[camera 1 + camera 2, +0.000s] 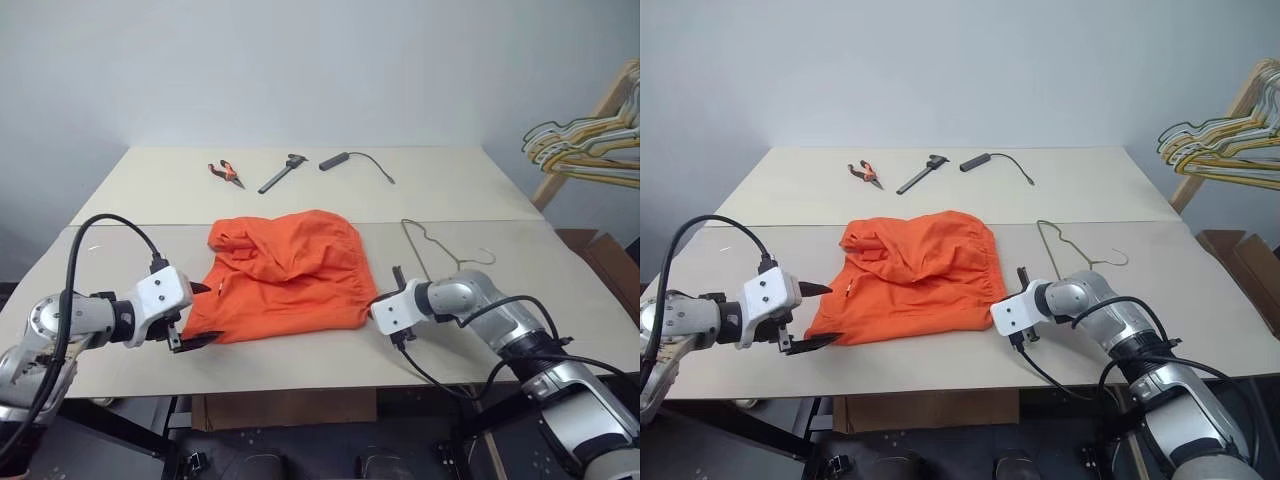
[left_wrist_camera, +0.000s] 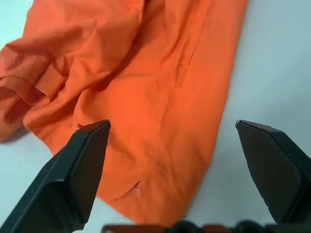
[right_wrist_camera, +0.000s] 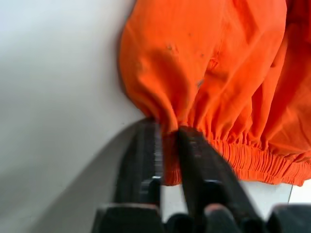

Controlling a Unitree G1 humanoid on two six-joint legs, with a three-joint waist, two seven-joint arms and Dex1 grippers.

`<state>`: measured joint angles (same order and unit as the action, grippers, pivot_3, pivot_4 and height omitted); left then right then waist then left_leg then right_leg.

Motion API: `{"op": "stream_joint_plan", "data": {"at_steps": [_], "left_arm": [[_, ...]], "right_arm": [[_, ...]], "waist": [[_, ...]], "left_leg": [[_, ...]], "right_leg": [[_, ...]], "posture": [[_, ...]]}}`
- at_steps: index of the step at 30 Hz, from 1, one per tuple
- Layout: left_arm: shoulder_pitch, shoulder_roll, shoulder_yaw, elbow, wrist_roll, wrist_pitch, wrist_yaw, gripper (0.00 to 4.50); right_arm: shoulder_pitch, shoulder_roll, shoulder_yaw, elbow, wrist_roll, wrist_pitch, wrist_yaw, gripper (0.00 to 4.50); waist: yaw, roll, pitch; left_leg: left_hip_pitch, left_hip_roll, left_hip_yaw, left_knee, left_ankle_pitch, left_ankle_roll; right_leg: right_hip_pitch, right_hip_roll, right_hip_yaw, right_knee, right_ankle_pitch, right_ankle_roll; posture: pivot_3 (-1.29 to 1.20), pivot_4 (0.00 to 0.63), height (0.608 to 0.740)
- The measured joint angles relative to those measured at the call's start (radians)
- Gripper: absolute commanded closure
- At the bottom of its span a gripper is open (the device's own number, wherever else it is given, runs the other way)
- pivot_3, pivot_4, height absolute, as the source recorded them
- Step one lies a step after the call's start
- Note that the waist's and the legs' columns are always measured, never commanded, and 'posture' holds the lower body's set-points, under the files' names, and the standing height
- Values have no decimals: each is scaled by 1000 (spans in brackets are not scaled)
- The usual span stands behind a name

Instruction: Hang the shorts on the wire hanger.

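The shorts [image 1: 283, 272] lie on a pale tabletop [image 1: 150, 190] before a grey wall. The right tool [image 3: 167, 133] pinches their waistband; the left tool [image 2: 170, 145] is spread wide.

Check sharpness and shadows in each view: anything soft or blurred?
Head views: even light, sharp, faint shadows under the shorts. Left wrist view: fabric sharp, open left gripper slightly soft. Right wrist view: right gripper, shut on the waistband, blurred close up.

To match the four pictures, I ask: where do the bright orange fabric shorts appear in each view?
Left eye view: bright orange fabric shorts at table centre.
Right eye view: centre, slightly further left.
Left wrist view: upper middle.
Right wrist view: upper right.
Shared landmark: the gathered waistband, pinched by the right gripper.
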<state>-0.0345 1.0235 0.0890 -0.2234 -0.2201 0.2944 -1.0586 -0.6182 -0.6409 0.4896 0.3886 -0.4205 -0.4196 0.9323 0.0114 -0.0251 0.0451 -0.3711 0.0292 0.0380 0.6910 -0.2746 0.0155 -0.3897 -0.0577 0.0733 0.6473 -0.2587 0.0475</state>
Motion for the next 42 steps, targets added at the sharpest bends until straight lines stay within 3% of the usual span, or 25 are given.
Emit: {"op": "stream_joint_plan", "data": {"at_steps": [11,14,26,32,37,42], "left_arm": [[-164,-25,-216,274,214,-195,-47,0],[-197,-51,-240,331,227,-231,-58,558],[-242,-86,-274,420,280,-312,-60,4376],[-212,-53,-261,380,270,-305,-84,4473],[-40,110,-177,156,158,-213,-219,4473],[-17,147,-110,65,118,-140,-231,4473]], "right_arm": [[8,8,-6,-1,12,9,-23,4491],[10,8,-7,-9,11,17,-31,4500],[48,4,-32,-75,11,59,-49,4500],[79,-9,-52,-161,21,101,-36,4500],[178,-120,-69,-385,142,169,122,4500],[191,-177,-107,-523,270,275,242,4500]], "waist": [[1,0,0],[0,0,0],[-2,0,0],[-2,0,0],[-8,0,0],[1,1,0]], "left_leg": [[0,0,0,0,0,0],[0,0,1,0,0,0],[1,0,0,0,0,0],[-1,1,0,0,0,0],[-13,2,-1,1,0,0],[-5,2,-1,2,0,0]], "right_leg": [[0,0,0,0,0,0],[0,0,0,0,0,0],[0,0,0,1,0,0],[-1,0,0,1,0,0],[-12,0,0,2,0,0],[-4,1,-3,2,0,-1]], "posture": [[88,0,740],[75,0,740],[61,0,740],[61,0,740],[68,0,740],[79,0,740]]}}
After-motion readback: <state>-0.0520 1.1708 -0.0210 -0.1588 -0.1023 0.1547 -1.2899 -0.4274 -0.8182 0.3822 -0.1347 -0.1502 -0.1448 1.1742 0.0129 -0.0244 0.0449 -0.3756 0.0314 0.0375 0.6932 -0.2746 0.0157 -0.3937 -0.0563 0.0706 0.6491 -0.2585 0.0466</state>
